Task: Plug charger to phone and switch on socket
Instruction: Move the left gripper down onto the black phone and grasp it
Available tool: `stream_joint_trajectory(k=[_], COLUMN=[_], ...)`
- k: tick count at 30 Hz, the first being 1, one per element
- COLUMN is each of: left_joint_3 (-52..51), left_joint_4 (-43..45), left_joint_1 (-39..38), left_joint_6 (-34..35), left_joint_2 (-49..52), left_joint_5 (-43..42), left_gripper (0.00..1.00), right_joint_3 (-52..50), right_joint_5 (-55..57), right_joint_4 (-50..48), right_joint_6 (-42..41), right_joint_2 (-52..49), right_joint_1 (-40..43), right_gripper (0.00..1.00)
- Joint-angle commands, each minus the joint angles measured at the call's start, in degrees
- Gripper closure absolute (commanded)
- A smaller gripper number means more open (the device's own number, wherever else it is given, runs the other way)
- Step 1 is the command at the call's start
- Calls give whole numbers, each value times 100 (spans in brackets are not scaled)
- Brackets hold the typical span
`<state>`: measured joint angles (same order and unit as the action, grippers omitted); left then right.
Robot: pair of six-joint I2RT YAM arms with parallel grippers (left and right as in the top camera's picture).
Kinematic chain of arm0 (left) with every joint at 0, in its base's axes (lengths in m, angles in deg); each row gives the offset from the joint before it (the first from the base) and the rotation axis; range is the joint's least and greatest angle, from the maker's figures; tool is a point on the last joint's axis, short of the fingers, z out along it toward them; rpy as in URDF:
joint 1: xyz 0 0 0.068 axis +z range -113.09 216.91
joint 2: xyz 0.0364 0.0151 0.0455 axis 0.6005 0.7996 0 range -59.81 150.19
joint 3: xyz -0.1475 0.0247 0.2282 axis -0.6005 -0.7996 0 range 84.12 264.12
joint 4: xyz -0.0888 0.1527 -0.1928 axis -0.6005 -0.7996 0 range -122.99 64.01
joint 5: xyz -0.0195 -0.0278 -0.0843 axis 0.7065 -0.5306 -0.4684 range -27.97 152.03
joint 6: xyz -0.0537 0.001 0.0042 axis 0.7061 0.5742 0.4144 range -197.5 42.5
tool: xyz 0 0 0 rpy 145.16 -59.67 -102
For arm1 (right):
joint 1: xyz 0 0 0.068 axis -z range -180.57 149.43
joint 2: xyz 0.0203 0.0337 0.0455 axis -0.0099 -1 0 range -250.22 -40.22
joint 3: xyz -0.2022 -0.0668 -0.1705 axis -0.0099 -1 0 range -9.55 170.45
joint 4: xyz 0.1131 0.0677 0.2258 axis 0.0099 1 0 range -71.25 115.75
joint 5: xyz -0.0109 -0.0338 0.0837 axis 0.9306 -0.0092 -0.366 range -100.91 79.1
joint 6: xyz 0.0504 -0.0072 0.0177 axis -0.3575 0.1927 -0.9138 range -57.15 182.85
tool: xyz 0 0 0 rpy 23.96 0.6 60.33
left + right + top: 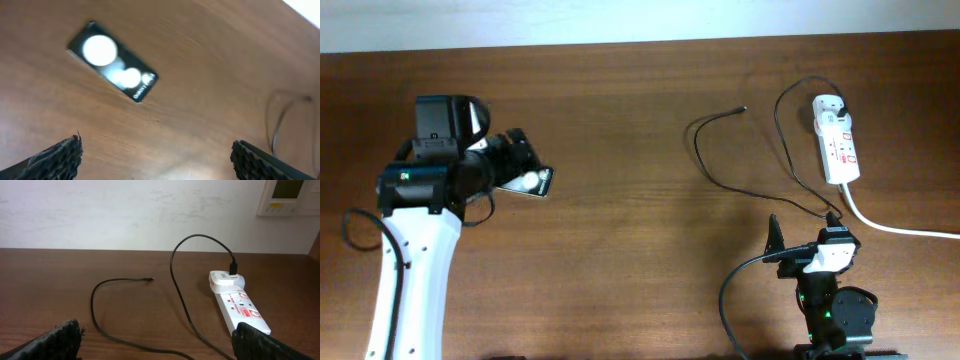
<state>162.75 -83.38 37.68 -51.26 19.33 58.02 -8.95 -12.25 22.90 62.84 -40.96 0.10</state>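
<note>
Overhead: one phone [541, 183] lies at 9 o'clock on the table [620, 90], partly under your left gripper [517, 155]. One charger [698, 145] loops from its free tip at 2 o'clock back to one socket [837, 150] near 3 o'clock, which trails one white cord [900, 228]. Your right gripper [805, 228] sits at 4 o'clock, with the cable's slack running just beside its fingers. Risk: tip and phone are well apart, so hauling the tip across could tug the socket or snag that slack. Left wrist: the view is blurred; the phone [112, 62] sits toward 11 o'clock, and the two fingers [55, 155] are spread wide, holding nothing. Risk: the phone lies flat and glossy, so closing on it may skid it rather than pin it. Right wrist: the fingers [50, 342] are spread wide and empty. The connector tip [149, 279] is at 12 o'clock, the socket [240, 302] at 2 o'clock, with the cable's other end plugged into its far end. Risk: the thin tip may slip or twist in the pinch. The red switches are too small for you to count.
</note>
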Motion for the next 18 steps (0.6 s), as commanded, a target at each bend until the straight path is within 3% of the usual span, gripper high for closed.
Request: stream_joint_trajectory(k=[1, 6, 11, 14, 18], left_joint_3=[92, 352, 407, 1390, 3405], left_joint_4=[129, 407, 726, -203, -1864], left_joint_1=[2, 4, 2, 4, 35], left_joint_6=[1370, 2682, 2708, 2712, 3324], left_joint_2=[461, 2151, 2500, 2500, 2986], left_joint_5=[793, 651, 603, 710, 942], left_gripper=[1, 1, 1, 0, 0], right_joint_3=[-28, -28, -28, -28, -28], right_joint_5=[11, 11, 11, 11, 11], right_joint_4=[20, 20, 20, 20, 20], right_joint_6=[-22, -22, -20, -22, -22], right_joint_2=[37, 37, 37, 37, 37], right_joint_1=[13, 13, 13, 13, 13], right_gripper=[1, 1, 1, 1, 1])
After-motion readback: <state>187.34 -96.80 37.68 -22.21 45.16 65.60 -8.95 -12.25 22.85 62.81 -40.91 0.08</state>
